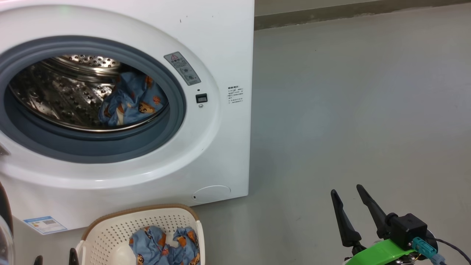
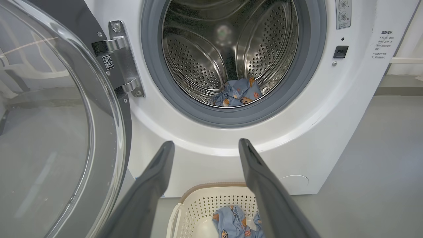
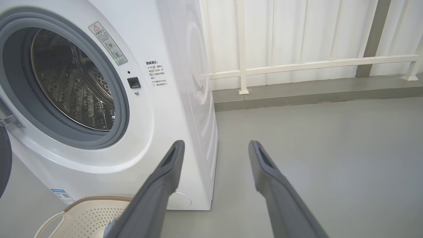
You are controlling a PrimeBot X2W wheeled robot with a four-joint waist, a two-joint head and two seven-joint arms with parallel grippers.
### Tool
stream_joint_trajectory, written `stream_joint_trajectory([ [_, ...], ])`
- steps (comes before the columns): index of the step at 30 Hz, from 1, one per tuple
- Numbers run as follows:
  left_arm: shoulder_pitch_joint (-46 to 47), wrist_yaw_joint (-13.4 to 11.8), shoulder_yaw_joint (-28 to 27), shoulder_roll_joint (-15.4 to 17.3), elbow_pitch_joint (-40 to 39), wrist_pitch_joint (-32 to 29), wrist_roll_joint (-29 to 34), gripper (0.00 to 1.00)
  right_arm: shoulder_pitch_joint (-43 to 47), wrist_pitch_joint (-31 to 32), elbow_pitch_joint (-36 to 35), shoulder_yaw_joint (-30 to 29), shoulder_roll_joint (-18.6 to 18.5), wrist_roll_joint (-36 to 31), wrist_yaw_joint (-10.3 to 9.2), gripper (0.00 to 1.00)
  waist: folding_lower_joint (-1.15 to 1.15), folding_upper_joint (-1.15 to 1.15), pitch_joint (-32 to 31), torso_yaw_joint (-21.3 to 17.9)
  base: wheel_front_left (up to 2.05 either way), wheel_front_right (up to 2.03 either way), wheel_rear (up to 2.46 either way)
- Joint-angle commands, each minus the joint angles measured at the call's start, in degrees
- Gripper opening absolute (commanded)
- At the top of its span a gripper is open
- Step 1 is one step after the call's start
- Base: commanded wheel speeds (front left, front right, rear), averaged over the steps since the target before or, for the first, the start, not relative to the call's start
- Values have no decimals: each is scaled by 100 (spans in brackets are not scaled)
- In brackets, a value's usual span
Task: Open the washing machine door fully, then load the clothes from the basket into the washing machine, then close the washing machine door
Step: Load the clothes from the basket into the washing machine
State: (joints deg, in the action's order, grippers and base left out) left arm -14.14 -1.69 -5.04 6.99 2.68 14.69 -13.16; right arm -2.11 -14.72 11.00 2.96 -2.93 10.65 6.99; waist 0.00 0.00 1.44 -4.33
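Note:
The washing machine (image 1: 220, 44) stands with its drum exposed. Its door (image 2: 49, 132) is swung wide open to the left on its hinge. One piece of the bear-print clothes (image 1: 132, 99) lies inside the steel drum, low at the right. More clothes (image 1: 165, 246) lie in the cream basket (image 1: 140, 209) on the floor in front of the machine. My left gripper (image 2: 205, 142) hovers open and empty above the basket, pointing at the drum opening. My right gripper (image 1: 346, 189) stands open and empty over bare floor to the right of the machine.
Grey floor (image 1: 349, 92) stretches to the right of the washer. In the right wrist view a white railing (image 3: 297, 64) and pale wall panels stand behind the machine beyond a low kerb. The open door's rim (image 1: 3, 221) reaches into the head view's left edge.

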Motion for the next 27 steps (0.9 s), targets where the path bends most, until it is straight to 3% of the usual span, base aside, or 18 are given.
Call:
stream_joint_trajectory([
  [1, 117, 39, -233, 24, -84, 30, 68, 100, -38, -28, -164, 128, 5, 13, 50, 100, 0, 0, 1, 7, 0, 0, 0],
  [27, 190, 295, -460, -230, 107, 30, 243, 100, -44, -28, -171, 122, 5, -18, 50, 100, 0, 0, 67, 104, 0, 0, 0],
])
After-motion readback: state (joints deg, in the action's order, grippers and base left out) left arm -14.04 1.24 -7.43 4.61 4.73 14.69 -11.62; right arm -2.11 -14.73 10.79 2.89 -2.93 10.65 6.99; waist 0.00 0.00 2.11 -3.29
